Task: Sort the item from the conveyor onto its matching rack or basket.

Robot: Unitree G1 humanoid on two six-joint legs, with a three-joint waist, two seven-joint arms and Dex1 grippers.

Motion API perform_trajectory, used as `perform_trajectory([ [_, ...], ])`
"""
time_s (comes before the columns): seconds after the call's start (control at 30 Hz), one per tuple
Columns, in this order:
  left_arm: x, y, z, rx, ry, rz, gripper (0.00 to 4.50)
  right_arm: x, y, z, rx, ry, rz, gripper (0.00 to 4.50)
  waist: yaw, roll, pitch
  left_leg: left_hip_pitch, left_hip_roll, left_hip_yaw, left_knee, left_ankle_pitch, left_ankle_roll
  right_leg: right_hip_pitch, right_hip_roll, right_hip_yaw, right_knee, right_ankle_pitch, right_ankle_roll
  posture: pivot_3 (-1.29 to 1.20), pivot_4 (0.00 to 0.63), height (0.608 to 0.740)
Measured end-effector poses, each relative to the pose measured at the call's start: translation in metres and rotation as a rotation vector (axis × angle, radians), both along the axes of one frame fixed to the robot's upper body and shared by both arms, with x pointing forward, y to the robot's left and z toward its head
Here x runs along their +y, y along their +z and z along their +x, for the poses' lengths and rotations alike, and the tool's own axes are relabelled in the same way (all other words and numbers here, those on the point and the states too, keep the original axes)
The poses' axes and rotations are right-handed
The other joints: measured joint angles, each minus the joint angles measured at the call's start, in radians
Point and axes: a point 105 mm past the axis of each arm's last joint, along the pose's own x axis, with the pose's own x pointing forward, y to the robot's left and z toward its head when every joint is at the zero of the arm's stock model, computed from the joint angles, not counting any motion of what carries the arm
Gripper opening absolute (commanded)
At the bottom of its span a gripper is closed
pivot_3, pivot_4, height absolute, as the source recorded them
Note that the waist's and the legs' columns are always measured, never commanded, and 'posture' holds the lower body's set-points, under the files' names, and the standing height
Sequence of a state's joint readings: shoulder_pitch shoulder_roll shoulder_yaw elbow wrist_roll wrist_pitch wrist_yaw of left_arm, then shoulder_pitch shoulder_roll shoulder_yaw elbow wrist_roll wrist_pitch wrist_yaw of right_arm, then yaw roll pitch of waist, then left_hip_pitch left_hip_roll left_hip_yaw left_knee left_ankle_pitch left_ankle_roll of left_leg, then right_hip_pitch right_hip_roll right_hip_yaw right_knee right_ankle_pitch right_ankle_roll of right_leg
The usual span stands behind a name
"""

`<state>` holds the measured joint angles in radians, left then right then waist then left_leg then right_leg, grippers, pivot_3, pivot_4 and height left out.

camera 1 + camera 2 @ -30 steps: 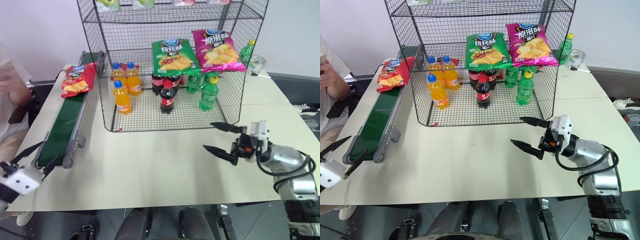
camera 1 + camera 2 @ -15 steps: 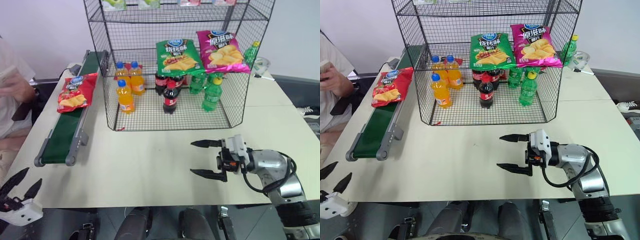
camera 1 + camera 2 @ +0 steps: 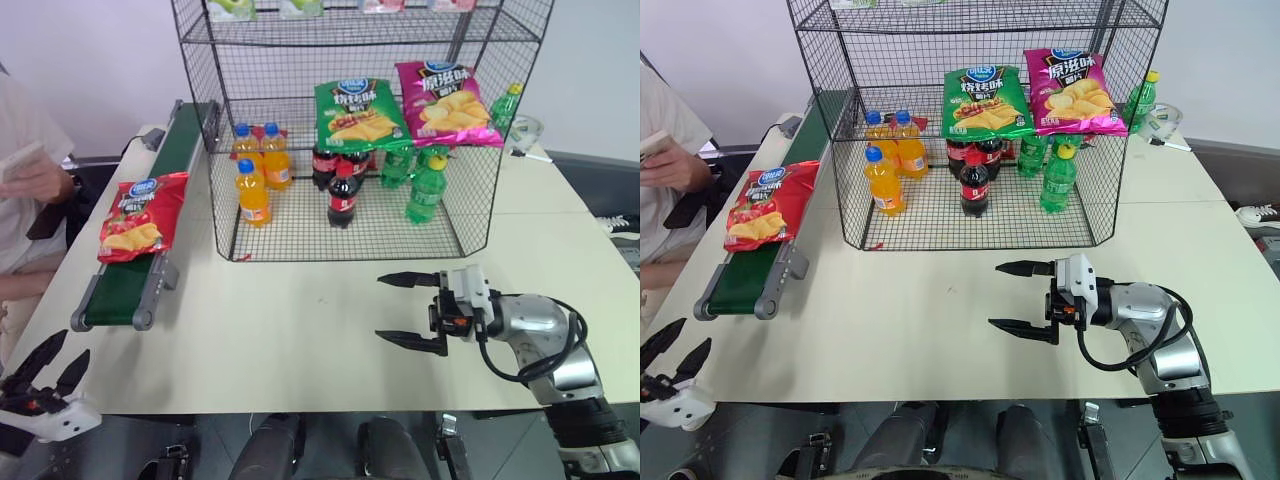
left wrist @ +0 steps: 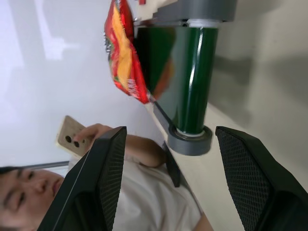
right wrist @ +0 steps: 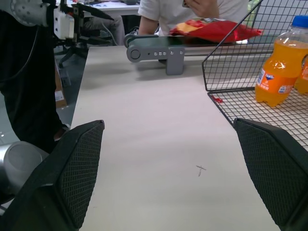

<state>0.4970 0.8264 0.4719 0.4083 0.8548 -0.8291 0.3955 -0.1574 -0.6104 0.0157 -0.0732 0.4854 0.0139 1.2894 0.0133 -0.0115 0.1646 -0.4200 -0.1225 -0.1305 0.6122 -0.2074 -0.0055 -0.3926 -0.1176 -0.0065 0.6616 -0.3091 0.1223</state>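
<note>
Right gripper (image 3: 412, 310), lower right of centre: fingers spread wide, empty, above the bare table (image 3: 300, 320). Left gripper (image 3: 45, 362), bottom-left corner: fingers apart, empty, off the table's edge. Red bag (image 3: 136, 214) lies at the conveyor's (image 3: 135, 280) near end, centre left.

A pale wall (image 3: 90, 60) stands behind 1 cream table (image 3: 300, 330). A seated person (image 3: 25, 190) is beside it.

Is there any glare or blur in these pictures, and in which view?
Left wrist view: a bright glare streak runs along the glossy green belt, and the red chip bag looks soft. Left eye view: even light, the rack sharp. Right wrist view: the near black fingers are sharp.
</note>
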Motion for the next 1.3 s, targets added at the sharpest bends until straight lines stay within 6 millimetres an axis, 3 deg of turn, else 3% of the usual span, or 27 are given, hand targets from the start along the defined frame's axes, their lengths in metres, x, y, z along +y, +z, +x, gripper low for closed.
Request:
perform_trajectory([
  [0.23, -0.001, -0.001, 0.017, -0.024, -0.008, 0.026, 3.07, 0.000, 0.000, 0.001, -0.004, -0.011, -0.002, 4.50, -0.001, 0.000, 0.000, 0.001, 0.000, 0.000, 0.000, 0.000, 0.000, 0.000, 0.000, 0.000, 0.001, 0.000, 0.000, 0.00, 0.150, 0.740],
  [0.5, -0.007, -0.010, 0.022, -0.020, -0.005, 0.012, 3.07, -0.001, 0.000, 0.002, -0.011, -0.022, -0.006, 4.50, -0.001, 0.000, 0.000, 0.001, 0.000, 0.000, 0.000, 0.000, 0.000, 0.000, 0.000, 0.000, 0.002, 0.000, 0.000, 0.00, 0.150, 0.740],
  [0.93, -0.014, -0.003, 0.033, -0.068, -0.010, 0.000, 3.07, -0.002, -0.002, 0.004, -0.008, -0.034, -0.005, 4.50, -0.001, 0.000, 0.000, 0.002, 0.000, 0.000, 0.000, 0.000, 0.000, 0.001, 0.000, 0.000, 0.002, 0.000, 0.000, 0.00, 0.150, 0.740],
  [1.03, -0.021, 0.002, 0.038, -0.086, -0.036, -0.008, 2.14, -0.003, -0.002, 0.004, -0.011, -0.038, -0.006, 4.50, -0.001, 0.000, 0.000, 0.002, 0.000, 0.000, 0.000, 0.000, 0.000, 0.001, 0.000, 0.000, 0.002, 0.000, 0.000, 0.00, 0.150, 0.740],
  [1.17, -0.025, 0.004, 0.039, -0.095, -0.045, -0.031, 0.08, -0.004, -0.003, 0.005, -0.020, -0.045, -0.019, 4.50, -0.001, 0.000, 0.000, 0.002, 0.000, 0.000, 0.000, 0.001, 0.001, 0.001, 0.000, 0.000, 0.002, 0.000, 0.000, 0.00, 0.150, 0.740],
  [1.3, -0.027, 0.002, 0.034, -0.080, -0.050, -0.040, 0.03, -0.004, -0.004, 0.006, -0.022, -0.052, -0.021, 4.50, -0.002, 0.000, 0.000, 0.002, 0.000, 0.000, 0.000, 0.001, 0.002, 0.001, 0.000, 0.000, 0.002, 0.000, 0.000, 0.00, 0.150, 0.740],
])
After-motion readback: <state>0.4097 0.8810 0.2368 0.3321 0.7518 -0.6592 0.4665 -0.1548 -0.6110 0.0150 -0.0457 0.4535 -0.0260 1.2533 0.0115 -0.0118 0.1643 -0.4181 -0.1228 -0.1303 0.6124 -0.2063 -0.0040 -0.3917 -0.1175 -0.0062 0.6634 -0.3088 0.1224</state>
